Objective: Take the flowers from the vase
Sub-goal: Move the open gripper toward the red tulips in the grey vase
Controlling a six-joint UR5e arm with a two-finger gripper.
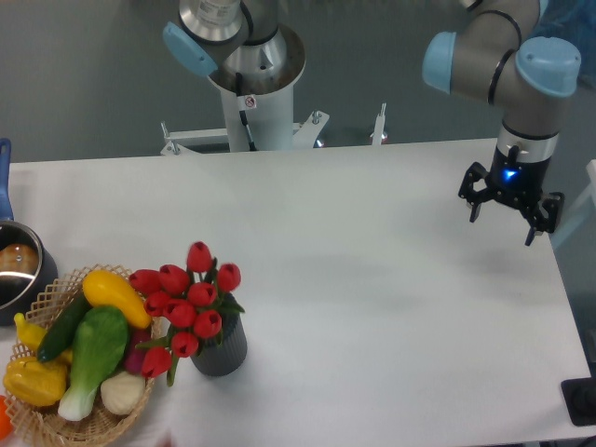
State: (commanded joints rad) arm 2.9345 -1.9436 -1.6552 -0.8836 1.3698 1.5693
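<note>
The task has not begun. The flowers (186,303) stand in the vase (222,349) at the front left of the worktop (372,307), with the wicker basket (56,424) of vegetables touching or just beside them on the left. You have the whole pick left: approach, grasp, lift.

The tool (510,209) hangs over the far right of the worktop, well apart from the flowers. Its fingers point down and stand spread wide. It holds nothing and touches nothing. Expect a long traverse across the worktop before any grasp.
</note>
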